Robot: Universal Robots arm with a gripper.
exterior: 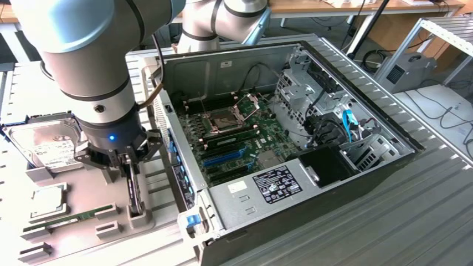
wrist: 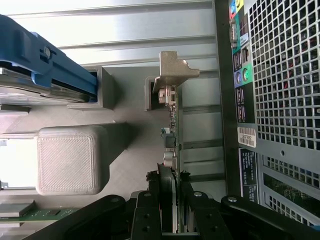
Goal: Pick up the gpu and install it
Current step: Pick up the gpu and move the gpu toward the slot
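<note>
Grey holder (exterior: 139,220) keeps the gpu (wrist: 171,132) on edge, at the exterior view's left of the computer case (exterior: 310,221). The tool (wrist: 170,181), half closed, clamps both its faces

Arm (exterior: 88,55): silver-grey tubes, pale blue joint caps (exterior: 171,8); black wrist (exterior: 111,130), blue light (exterior: 112,138); black fingers (wrist: 145,215).

Bright and even in the exterior view, as from overhead room light, with only soft, faint shadows on the table (exterior: 414,221). Dimmer inside the computer case (exterior: 369,166). Sheen on the arm (exterior: 88,55); glow of a small blue lamp (exterior: 112,138). In the wrist view, white glare on ribbed metal, and a dark gripper (wrist: 169,182) against the well-lit card (wrist: 172,135).
</note>
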